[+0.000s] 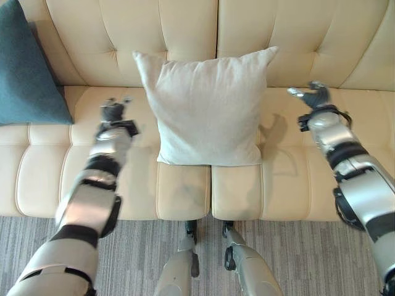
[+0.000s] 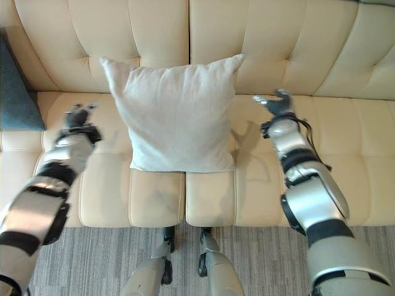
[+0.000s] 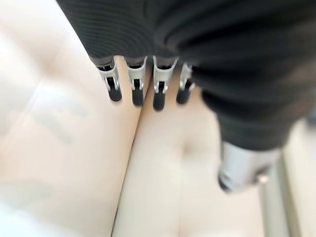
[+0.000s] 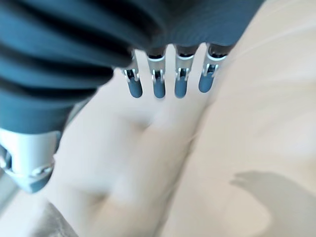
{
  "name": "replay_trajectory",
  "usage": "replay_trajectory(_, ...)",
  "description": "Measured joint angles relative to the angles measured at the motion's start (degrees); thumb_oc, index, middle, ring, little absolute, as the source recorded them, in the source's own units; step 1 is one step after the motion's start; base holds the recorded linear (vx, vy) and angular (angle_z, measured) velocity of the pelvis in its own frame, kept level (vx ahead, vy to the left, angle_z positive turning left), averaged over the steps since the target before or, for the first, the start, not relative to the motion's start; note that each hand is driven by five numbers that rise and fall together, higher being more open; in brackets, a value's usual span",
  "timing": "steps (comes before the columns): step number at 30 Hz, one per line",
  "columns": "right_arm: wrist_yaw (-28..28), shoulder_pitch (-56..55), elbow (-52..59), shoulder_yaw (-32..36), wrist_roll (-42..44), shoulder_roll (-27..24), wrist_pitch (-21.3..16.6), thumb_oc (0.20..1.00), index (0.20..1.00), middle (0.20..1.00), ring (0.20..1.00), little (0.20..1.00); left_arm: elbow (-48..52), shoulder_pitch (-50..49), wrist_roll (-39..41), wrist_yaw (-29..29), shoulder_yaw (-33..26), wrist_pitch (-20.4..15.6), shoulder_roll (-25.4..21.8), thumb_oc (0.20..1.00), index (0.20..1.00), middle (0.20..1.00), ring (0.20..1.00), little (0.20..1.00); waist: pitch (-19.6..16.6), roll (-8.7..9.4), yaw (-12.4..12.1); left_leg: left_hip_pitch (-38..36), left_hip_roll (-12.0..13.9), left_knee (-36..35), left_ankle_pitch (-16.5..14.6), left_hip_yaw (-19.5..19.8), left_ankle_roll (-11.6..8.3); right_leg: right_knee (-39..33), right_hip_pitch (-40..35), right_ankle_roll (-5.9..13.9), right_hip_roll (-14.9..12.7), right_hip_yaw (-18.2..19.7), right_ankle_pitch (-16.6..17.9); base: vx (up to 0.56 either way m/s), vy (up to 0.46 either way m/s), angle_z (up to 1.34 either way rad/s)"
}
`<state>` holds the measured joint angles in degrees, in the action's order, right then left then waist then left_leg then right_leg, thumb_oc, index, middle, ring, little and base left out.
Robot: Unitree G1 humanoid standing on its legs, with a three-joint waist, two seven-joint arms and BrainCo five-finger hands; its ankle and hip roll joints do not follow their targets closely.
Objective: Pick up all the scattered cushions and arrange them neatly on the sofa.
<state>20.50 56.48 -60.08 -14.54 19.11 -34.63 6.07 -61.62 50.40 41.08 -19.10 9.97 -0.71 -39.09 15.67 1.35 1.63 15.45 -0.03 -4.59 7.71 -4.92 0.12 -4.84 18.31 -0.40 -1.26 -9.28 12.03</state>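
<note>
The fingers (image 3: pixel 136 89) of the left hand (image 1: pixel 112 112) hang straight and loose in its wrist view, dark tips over bare cream upholstery, holding nothing. The fingers (image 4: pixel 158 84) of the right hand (image 1: pixel 313 96) are likewise straight and released, with nothing between them and the thumb.

The landmark is the pale beige cushion (image 1: pixel 207 108), which stands upright in the middle of the cream sofa (image 1: pixel 290 37), its top edge leaning against the backrest and its bottom edge resting on the seat, above the seam where the two middle seat pads meet. The left hand hovers above the seat to the left of this cushion, near the middle of its left side but apart from it. The right hand hovers to the right of the cushion, level with its middle, also clear of the fabric; its shadow falls on the seat just beside the cushion's right edge.

A dark teal cushion (image 1: pixel 28 68) leans against the backrest well to the left of the beige cushion, beyond the left hand. In front of the beige cushion, past the seat's front edge, lies a grey striped carpet (image 1: pixel 142 253).
</note>
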Motion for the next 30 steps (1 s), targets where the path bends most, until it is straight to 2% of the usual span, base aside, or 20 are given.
replay_trajectory(2,0.9,-6.9,4.6,2.4,0.1,-1.5,-1.7,1.0,1.0,1.0,1.0,1.0,3.9,-5.9,-2.4,0.4,-2.3,0.0,-2.4,1.0,1.0,1.0,1.0,1.0,0.0,-0.03,-0.1,-0.4,-0.1,0.0,-0.3,0.4,-0.37,0.0,-0.5,-0.05,-0.1,0.0,-0.4,0.03,0.02,0.04)
replay_trajectory(4,0.9,-11.4,4.6,5.5,1.2,-2.4,-2.3,1.0,1.0,1.0,1.0,1.0,7.2,-10.9,-5.3,0.7,-3.6,-0.1,-3.5,1.0,1.0,1.0,1.0,1.0,0.0,-0.03,-0.5,-0.4,-0.1,0.0,-0.3,0.9,-0.39,0.0,-0.6,0.01,-0.1,-0.1,-0.4,0.04,0.045,0.12)
replay_trajectory(5,1.5,-20.5,12.2,13.8,3.6,-0.4,-3.9,1.0,1.0,1.0,1.0,1.0,14.8,-20.3,-7.8,1.0,-8.3,-0.8,-1.4,1.0,1.0,1.0,1.0,1.0,0.0,-0.15,-0.6,-1.3,-0.1,0.0,-0.4,1.2,-0.57,0.0,-1.7,0.61,-0.2,-0.3,-1.0,0.04,0.067,0.14)
replay_trajectory(6,1.6,-23.6,13.3,14.7,4.2,0.6,-4.6,1.0,1.0,1.0,1.0,1.0,15.7,-24.3,-8.9,1.0,-7.9,-0.9,-0.1,1.0,1.0,1.0,1.0,1.0,0.0,-0.14,-0.6,-2.0,-0.2,0.0,-0.5,1.2,-0.63,-0.1,-2.5,0.68,-0.1,-0.3,-1.1,0.03,0.052,0.08)
replay_trajectory(7,1.6,-28.4,18.2,18.2,4.6,2.7,-4.7,1.0,1.0,1.0,1.0,1.0,21.4,-30.7,-10.5,0.7,-10.2,-0.2,1.9,1.0,1.0,1.0,1.0,1.0,0.0,-0.21,-0.7,-2.9,-0.2,-0.1,-1.2,1.2,-1.12,0.0,-3.3,1.05,-0.2,-0.3,-1.6,0.03,0.045,-0.03)
replay_trajectory(8,1.7,-37.7,25.3,21.7,4.5,6.2,-6.9,1.0,1.0,1.0,1.0,1.0,31.5,-42.6,-12.9,1.2,-11.8,-0.5,8.0,1.0,1.0,1.0,1.0,1.0,0.0,-0.45,-0.7,-5.1,-0.3,-0.4,-1.6,1.2,-1.2,-0.2,-5.5,0.71,-0.3,-0.2,-2.1,0.01,0.044,0.0)
replay_trajectory(9,1.6,-39.6,24.1,21.0,4.5,6.3,-6.1,1.0,1.0,1.0,1.0,1.0,30.7,-44.4,-13.1,1.2,-10.1,0.4,9.2,1.0,1.0,1.0,1.0,1.0,-0.1,-0.57,-0.9,-5.9,-0.3,-0.4,-1.7,1.2,-1.09,-0.1,-6.4,0.85,-0.3,-0.2,-2.5,0.01,0.044,0.03)
replay_trajectory(12,1.1,-49.0,30.0,21.2,2.1,10.7,-5.3,1.0,1.0,1.0,1.0,1.0,31.7,-52.9,-13.7,0.9,-13.6,1.7,17.5,1.0,1.0,1.0,1.0,1.0,-1.1,-0.86,-0.9,-6.9,-0.3,-0.4,-2.6,1.3,-0.51,-0.3,-7.4,0.51,-0.3,-0.2,-3.1,-0.04,0.061,0.01)
replay_trajectory(14,0.2,-52.6,33.5,22.1,0.3,13.6,-4.3,1.0,1.0,1.0,1.0,1.0,33.5,-55.3,-15.3,0.8,-15.6,1.7,21.7,1.0,1.0,1.0,1.0,1.0,-1.6,-1.34,-0.9,-6.9,-0.3,-0.4,-2.6,1.3,-0.34,-0.3,-7.4,0.35,-0.3,-0.2,-3.2,-0.05,0.068,0.01)
replay_trajectory(15,-0.9,-54.6,33.1,21.6,-1.6,15.1,-3.8,1.0,1.0,1.0,1.0,1.0,33.4,-56.7,-15.9,1.1,-14.5,2.5,23.1,1.0,1.0,1.0,1.0,1.0,-2.2,-1.72,-0.8,-7.8,-0.3,-0.4,-2.6,1.3,-0.37,-0.3,-8.4,1.07,-0.4,-0.2,-2.7,-0.07,0.081,0.01)
replay_trajectory(17,-1.9,-56.0,31.0,21.4,-3.3,16.7,-3.1,1.0,1.0,1.0,1.0,1.0,33.3,-57.5,-17.9,1.9,-14.0,2.7,23.7,1.0,1.0,1.0,1.0,1.0,-4.3,-2.26,-0.8,-8.2,-0.3,-0.4,-2.7,1.3,-0.32,-0.3,-8.7,1.05,-0.3,-0.2,-2.8,-0.07,0.09,-0.02)
replay_trajectory(22,-3.3,-57.1,27.5,20.6,-4.1,16.5,-1.9,1.0,1.0,1.0,1.0,1.0,30.6,-56.3,-21.8,3.9,-13.0,3.2,23.1,1.0,1.0,1.0,1.0,1.0,-6.8,-2.86,-0.6,-10.7,-0.3,-0.4,-2.8,1.2,-0.19,-0.3,-11.0,1.17,-0.3,-0.2,-2.7,-0.07,0.108,-0.03)
replay_trajectory(25,-4.7,-58.8,25.4,19.7,-4.6,16.5,-1.7,1.0,1.0,1.0,1.0,1.0,29.4,-56.6,-22.7,5.2,-11.0,4.1,23.0,1.0,1.0,1.0,1.0,1.0,-9.9,-1.87,-0.4,-11.8,-0.4,-0.4,-3.3,1.1,0.31,-0.3,-12.1,1.36,-0.4,-0.1,-3.2,-0.09,0.119,-0.02)
replay_trajectory(30,-5.0,-59.8,24.4,19.7,-4.7,16.6,-1.7,1.0,1.0,1.0,1.0,1.0,30.1,-56.5,-24.5,5.8,-8.8,4.6,22.6,1.0,1.0,1.0,1.0,1.0,-10.9,0.67,-0.5,-11.9,-0.8,-0.4,-3.0,0.5,0.36,-0.3,-11.9,2.18,-0.8,0.4,-2.6,-0.25,0.082,-0.05)
